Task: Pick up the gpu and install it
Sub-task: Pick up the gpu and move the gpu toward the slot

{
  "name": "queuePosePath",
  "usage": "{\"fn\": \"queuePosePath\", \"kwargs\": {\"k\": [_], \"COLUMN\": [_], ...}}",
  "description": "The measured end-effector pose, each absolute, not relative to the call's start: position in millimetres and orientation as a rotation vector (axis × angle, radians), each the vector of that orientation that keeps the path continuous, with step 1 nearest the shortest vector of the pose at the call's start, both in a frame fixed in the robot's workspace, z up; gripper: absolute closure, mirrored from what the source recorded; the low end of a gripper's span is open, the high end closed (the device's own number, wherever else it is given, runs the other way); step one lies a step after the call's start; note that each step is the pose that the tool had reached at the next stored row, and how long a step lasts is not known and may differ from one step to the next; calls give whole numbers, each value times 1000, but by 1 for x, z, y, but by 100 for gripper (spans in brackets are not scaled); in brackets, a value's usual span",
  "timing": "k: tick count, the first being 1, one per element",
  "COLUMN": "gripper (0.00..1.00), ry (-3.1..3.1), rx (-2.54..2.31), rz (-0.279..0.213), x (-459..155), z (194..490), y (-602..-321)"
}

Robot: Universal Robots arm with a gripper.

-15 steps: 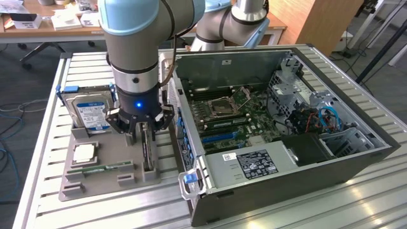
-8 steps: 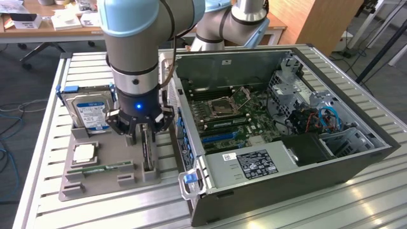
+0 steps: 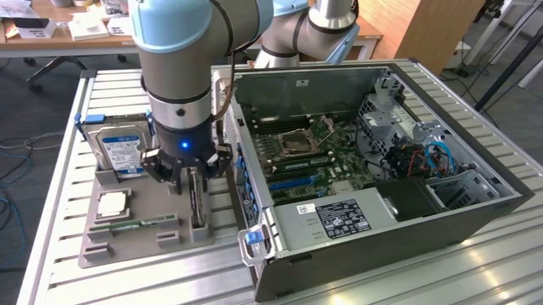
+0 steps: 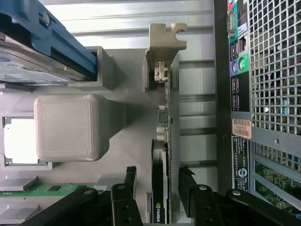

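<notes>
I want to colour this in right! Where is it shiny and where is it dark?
Exterior view: a blue light glows low on the arm, and the metal table shines white toward the exterior view's lower right. Wrist view: the same table glares pale beyond the gpu, whose black face looks dark inside the open gripper.

One gpu, one hard drive, one case

Black gpu, seemingly green-edged; blue-labelled silver hard drive; grey tray.
</notes>
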State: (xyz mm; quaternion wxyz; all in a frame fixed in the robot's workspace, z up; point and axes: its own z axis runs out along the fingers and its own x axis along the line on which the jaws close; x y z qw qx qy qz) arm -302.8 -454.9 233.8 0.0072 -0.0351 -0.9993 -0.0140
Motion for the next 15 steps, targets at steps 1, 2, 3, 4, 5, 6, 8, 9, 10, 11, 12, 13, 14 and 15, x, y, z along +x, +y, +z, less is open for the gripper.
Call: {"fn": "queuePosePath", "kwargs": {"k": [1,2,3,4,5,6,8,9,10,11,12,13,14,15], "gripper": [51,51,51,51,51,51,51,51,51,53,53,60,60,60], "ry": [-3125,-3125,-3125,-3125,-3125,-3125,-3125,-3125,-3125,-3125,-3125,-3125,-3125,-3125], "rx": [-110,-110,-110,-110,-110,-110,-110,-110,-110,-110,-110,-110,-110,-110], "rz": [-44,-44,-44,-44,-43,-43,-44,-44,-44,-44,-44,-44,-44,-44], "x": [-303,-303,-303,-303,-303,-303,-303,-303,-303,-303,-303,-303,-303,-303], "z": [232,231,231,231,231,231,231,231,231,231,231,231,231,231], "y": [-455,-455,-455,-455,-455,-455,-455,-455,-455,-455,-455,-455,-455,-455]}}
